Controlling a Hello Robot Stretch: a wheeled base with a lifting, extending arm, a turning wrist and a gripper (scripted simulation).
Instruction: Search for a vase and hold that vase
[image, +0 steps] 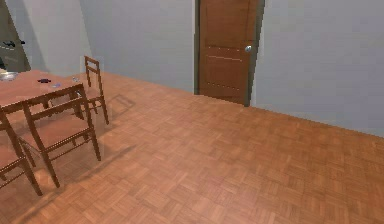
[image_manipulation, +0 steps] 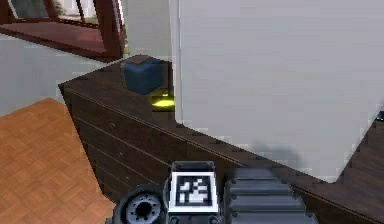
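Search step, no grasp in hand yet. The vase's place I can't tell from here: nothing in either view has a shape I'd call a vase. Forward view: wooden surface (image: 20, 92) at near left with a small dark thing (image: 43, 79) on it (too small to name), a near chair (image: 62, 130) and a far chair (image: 93, 85) around it, bare parquet floor (image: 220, 160), brown door (image: 225, 45) in the far wall. Arm side view: dark wooden dresser (image_manipulation: 110, 130) carries a blue box (image_manipulation: 143, 73) and, just beside it on the near side, a flat yellow thing (image_manipulation: 162, 98); a big white panel (image_manipulation: 280, 80) stands right of them. The gripper (image_manipulation: 143, 210) sits at the bottom edge as a dark body, left of a white marker square (image_manipulation: 193, 193). I can't make out its far end, so fingers' state: cannot tell, and the same for whether it holds anything. My read on the next move: drive or turn the base to bring unseen parts of the room into view, and get nearer to the dresser top and the left surface to rule out those small things. Reach comes only once a vase is confirmed.
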